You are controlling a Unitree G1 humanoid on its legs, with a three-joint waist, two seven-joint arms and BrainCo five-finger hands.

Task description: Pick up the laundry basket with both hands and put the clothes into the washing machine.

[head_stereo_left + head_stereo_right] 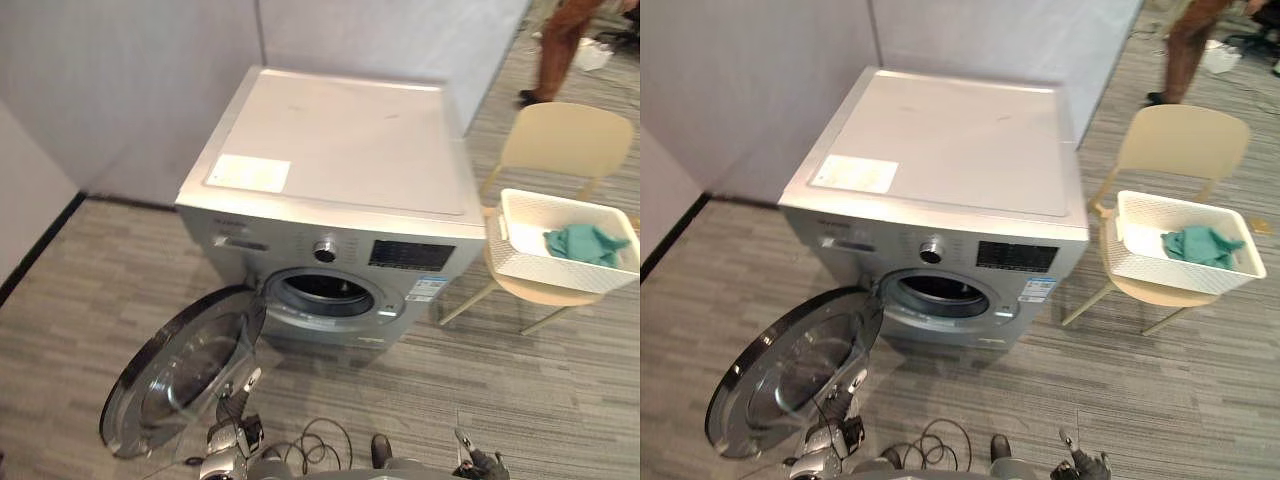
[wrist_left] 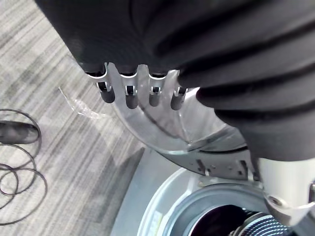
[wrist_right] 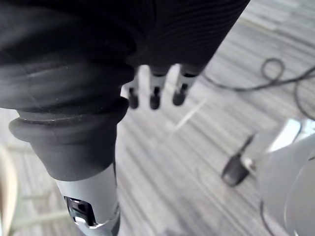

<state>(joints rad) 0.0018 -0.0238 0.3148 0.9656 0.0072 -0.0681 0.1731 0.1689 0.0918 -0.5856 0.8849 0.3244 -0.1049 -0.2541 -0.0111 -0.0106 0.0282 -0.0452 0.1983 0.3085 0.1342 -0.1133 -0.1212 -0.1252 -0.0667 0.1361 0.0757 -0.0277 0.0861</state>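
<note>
The basket (image 1: 550, 275) sits on the chair (image 1: 565, 135) right of the washer (image 1: 330, 150), with a green cloth (image 1: 585, 243) inside. My left robot hand (image 2: 129, 93) and right robot hand (image 3: 154, 98) hang loose-fingered, empty. The basket looks light and stiff; I'd grip its two short rims.

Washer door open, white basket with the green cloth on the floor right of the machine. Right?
Not quite: the white basket with the green cloth sits on the cream chair, not on the floor, as the left eye view shows. The washer door is open, and the chair stands right of the machine.
</note>
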